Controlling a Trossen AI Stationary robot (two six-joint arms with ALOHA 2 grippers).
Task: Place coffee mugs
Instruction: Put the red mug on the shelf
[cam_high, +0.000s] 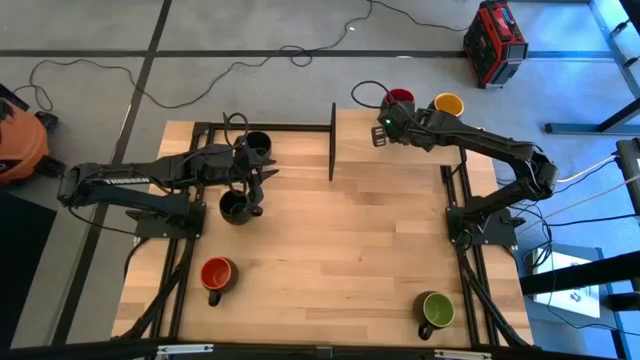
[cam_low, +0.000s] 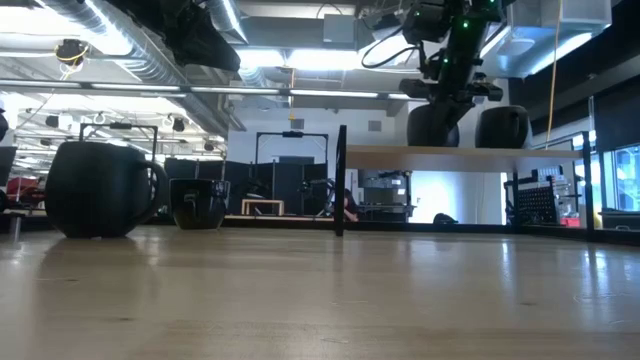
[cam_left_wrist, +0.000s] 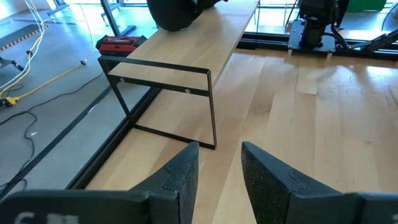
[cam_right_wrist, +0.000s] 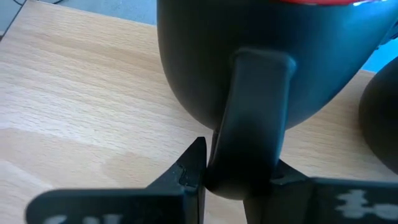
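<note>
Six small round-bellied coffee mugs, all dark and glossy outside with a loop handle, are spread over the light wooden table (cam_high: 340, 240) and the raised wooden shelf (cam_high: 400, 150) at its far right. On the shelf's far edge stand the red-lined mug (cam_high: 398, 100) and, just beside it, the yellow-lined mug (cam_high: 448, 104). The right gripper (cam_right_wrist: 233, 171) is at the red-lined mug: in the right wrist view its two dark fingers are pinched on the flat, strap-like handle, one on each side, and the mug's bulbous body fills the view with a sliver of red at the rim. From table height these two show as dark rounded shapes sitting on the shelf top, with the right arm coming down from above. The left gripper (cam_left_wrist: 219, 163) hangs over the far left part of the table with its fingers spread apart and nothing between them, facing the shelf's thin black metal frame (cam_left_wrist: 186, 90). Near that arm are two black-lined mugs, one (cam_high: 257, 143) by the table's far edge and one (cam_high: 235, 206) a little nearer. Another red-lined mug (cam_high: 216, 274) sits at the near left, handle toward the near edge, and the green-lined mug (cam_high: 436, 311) at the near right, well apart from it.
</note>
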